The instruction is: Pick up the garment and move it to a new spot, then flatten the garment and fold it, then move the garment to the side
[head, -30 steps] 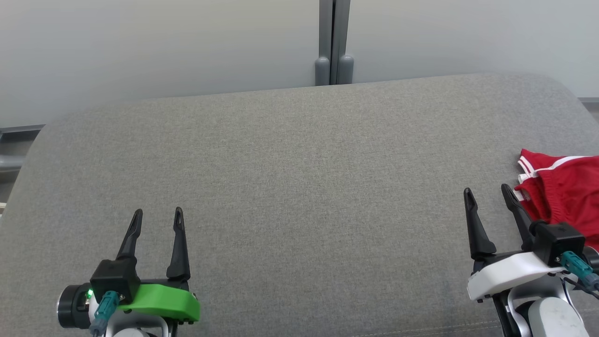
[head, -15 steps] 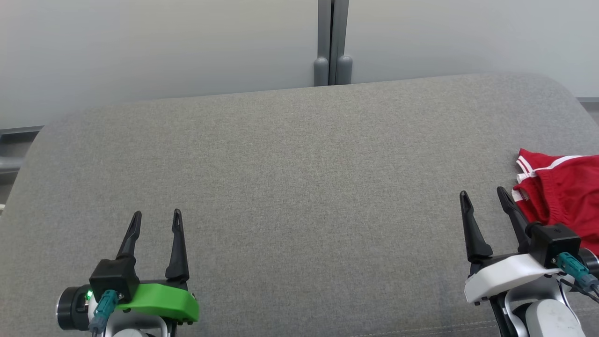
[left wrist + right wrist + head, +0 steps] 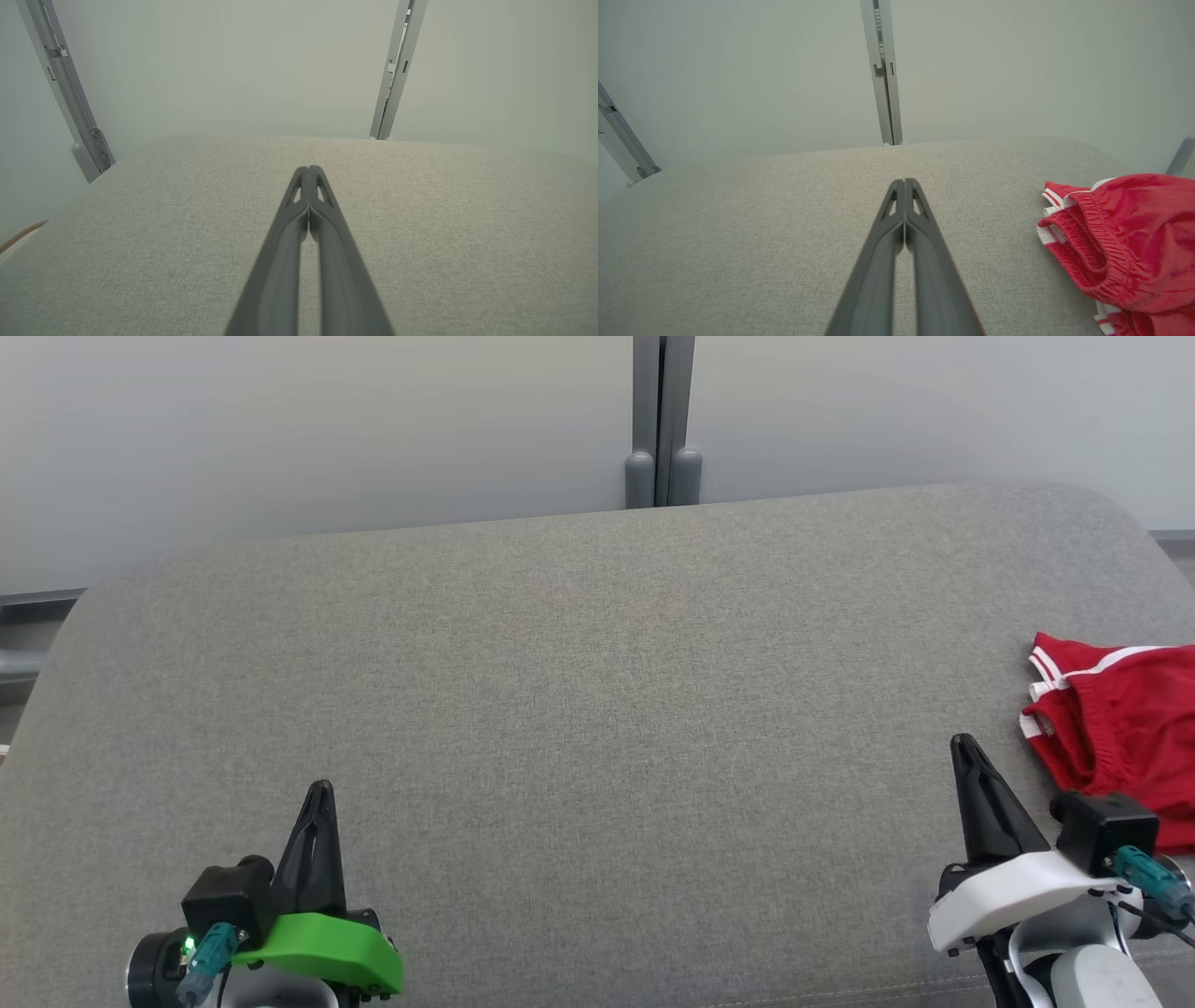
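Left gripper, green mount, long dark fingers: tips pressed together, nothing between them, at the near-left of the grey woven fabric surface. Right gripper, white mount: same, fingers closed tip to tip, empty. Red sports garment with white stripes and an elastic waistband lies on the surface's right side, just right of the right gripper, clear of its fingers. Looks bunched, probably doubled over. It runs past the head view's edge, so full extent unclear. Grey metal post splits the pale wall behind.
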`<state>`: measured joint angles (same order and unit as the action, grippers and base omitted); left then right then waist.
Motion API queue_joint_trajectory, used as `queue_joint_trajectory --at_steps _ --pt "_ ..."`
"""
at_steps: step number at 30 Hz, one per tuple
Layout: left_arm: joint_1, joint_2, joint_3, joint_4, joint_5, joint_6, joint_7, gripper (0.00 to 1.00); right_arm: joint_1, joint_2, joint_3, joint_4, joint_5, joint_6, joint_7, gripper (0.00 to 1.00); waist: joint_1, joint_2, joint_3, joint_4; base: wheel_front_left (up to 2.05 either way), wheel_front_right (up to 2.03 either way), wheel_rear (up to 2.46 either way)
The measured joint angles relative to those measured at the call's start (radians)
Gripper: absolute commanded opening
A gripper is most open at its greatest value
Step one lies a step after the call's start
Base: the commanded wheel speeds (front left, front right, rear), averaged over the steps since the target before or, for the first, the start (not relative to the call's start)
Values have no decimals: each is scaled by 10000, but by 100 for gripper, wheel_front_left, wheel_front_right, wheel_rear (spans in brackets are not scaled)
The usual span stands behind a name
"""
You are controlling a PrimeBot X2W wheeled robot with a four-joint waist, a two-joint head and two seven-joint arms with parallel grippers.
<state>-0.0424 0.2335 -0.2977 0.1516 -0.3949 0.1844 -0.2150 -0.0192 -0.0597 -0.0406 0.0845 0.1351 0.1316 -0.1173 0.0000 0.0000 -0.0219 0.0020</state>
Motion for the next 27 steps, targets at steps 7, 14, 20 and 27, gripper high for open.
queue_joint_trajectory --at_steps 7,14,20,27 --pt "11 -151 69 40 -1202 -265 102 0 -3 12 -435 113 1400 0 546 0 0 0 15 -1 0 0 0" --pt "5 -318 130 148 -2316 -568 128 0 -3 19 -773 184 2708 -2 966 0 0 0 29 -1 0 0 0" --pt "-7 -433 188 215 -3168 -788 201 0 -4 27 -1041 245 3743 -2 1289 0 0 0 40 -2 0 0 0" --pt "-51 -587 261 288 -4159 -1030 219 0 -10 40 -1338 337 4874 -2 1662 0 0 0 54 -3 0 0 0"
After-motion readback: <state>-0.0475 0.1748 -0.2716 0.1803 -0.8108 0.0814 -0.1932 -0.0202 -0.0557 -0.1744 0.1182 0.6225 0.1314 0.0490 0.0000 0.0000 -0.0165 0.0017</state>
